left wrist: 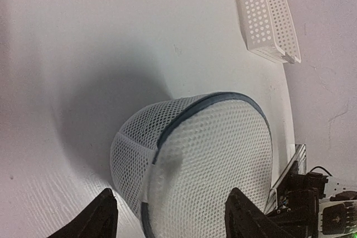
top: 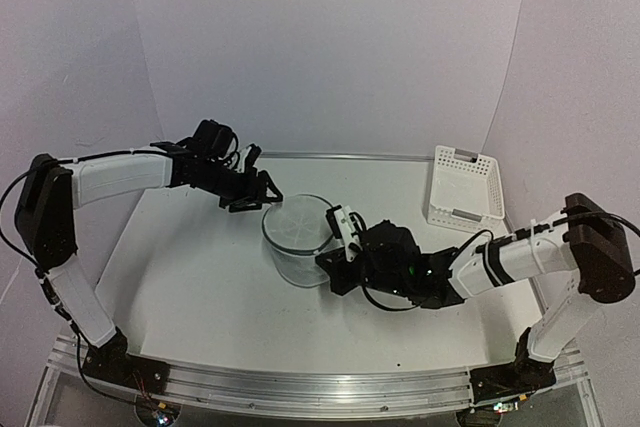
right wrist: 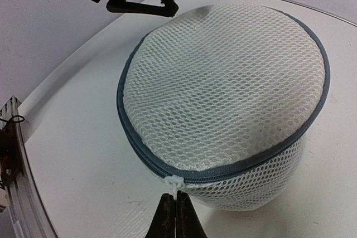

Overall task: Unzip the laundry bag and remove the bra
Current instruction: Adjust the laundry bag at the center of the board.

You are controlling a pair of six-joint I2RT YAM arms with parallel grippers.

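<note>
Laundry bag (top: 297, 237), upright at middle of table (top: 200, 277), long axis vertical, round lid facing up, zip round top rim, right claw (right wrist: 173, 207) pinched tight on white zip pull (right wrist: 175, 183) at bag's side, left claw (top: 262, 193) spread wide, empty, just beside bag's far top edge

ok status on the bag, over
Left gripper open, beside laundry bag. Right gripper shut on zipper pull. Bag zipped, bra not visible. Basket well clear.

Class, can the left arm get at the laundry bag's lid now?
Probably yes: the open left gripper hangs beside the laundry bag, nothing between them; the right gripper pinches the zipper pull opposite.
</note>
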